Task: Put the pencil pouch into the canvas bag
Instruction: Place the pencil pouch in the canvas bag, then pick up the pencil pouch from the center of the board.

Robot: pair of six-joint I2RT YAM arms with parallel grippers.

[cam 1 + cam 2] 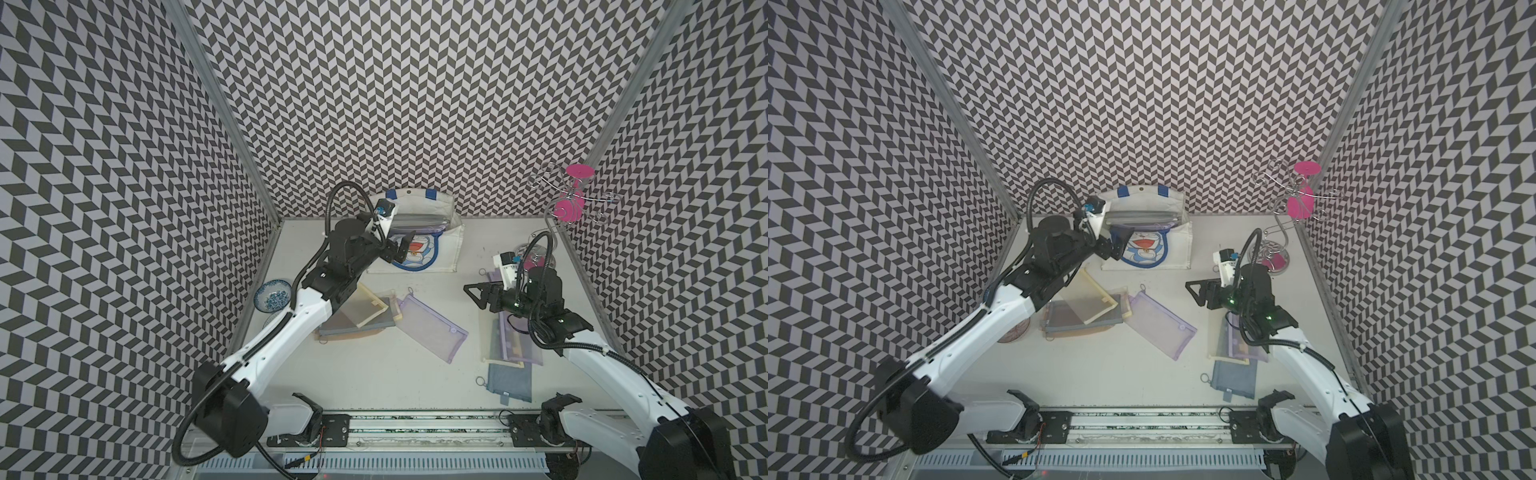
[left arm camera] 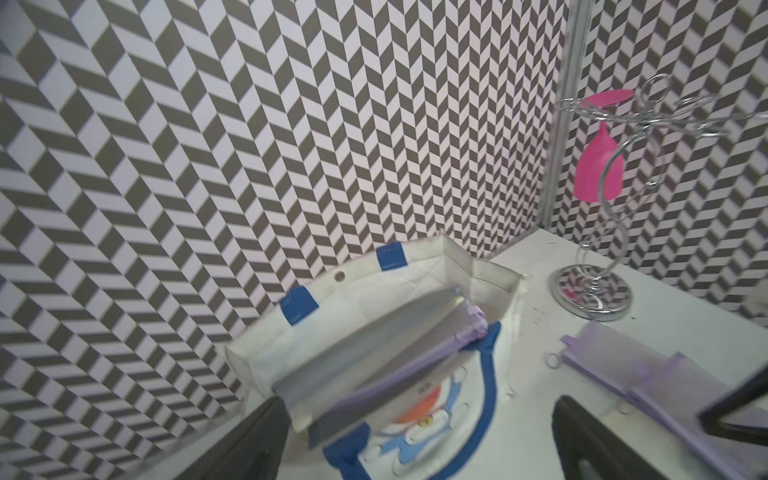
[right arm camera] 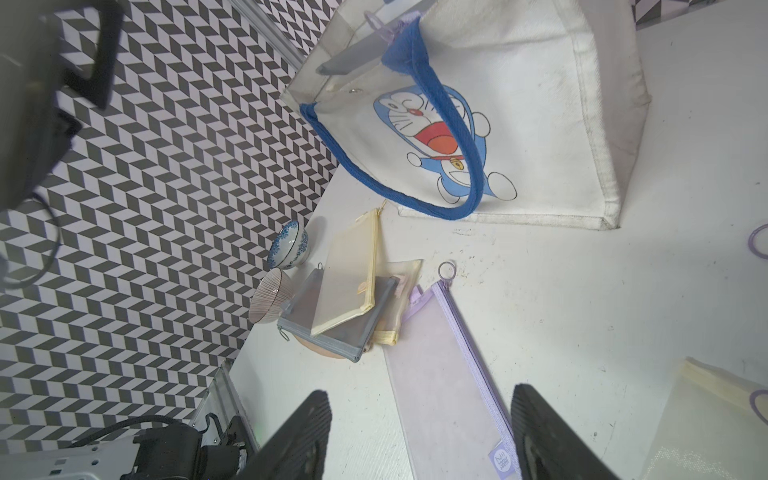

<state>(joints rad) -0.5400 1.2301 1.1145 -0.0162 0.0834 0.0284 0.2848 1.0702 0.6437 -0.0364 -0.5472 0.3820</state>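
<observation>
The cream canvas bag (image 1: 445, 249) (image 1: 1177, 249) stands upright at the back of the table, its blue handle hanging over the cartoon cat on the front (image 3: 540, 104). A grey mesh pencil pouch (image 2: 386, 374) with a purple zip edge lies across the bag's mouth beside grey ones (image 1: 419, 218), its near end poking out over the front rim. My left gripper (image 1: 399, 249) (image 2: 419, 449) hovers open just in front of that end, jaws wide, holding nothing. My right gripper (image 1: 473, 296) (image 3: 419, 440) hangs open above a purple pouch (image 3: 440, 374) on the table.
Loose pouches lie in a stack at the left (image 1: 357, 316), singly in the middle (image 1: 432, 324), in a stack under the right arm (image 1: 507, 340), and a blue-grey one near the front (image 1: 509, 380). A blue-patterned bowl (image 1: 272, 295) sits at the left edge. A wire stand holding a pink cup (image 1: 567, 210) stands back right.
</observation>
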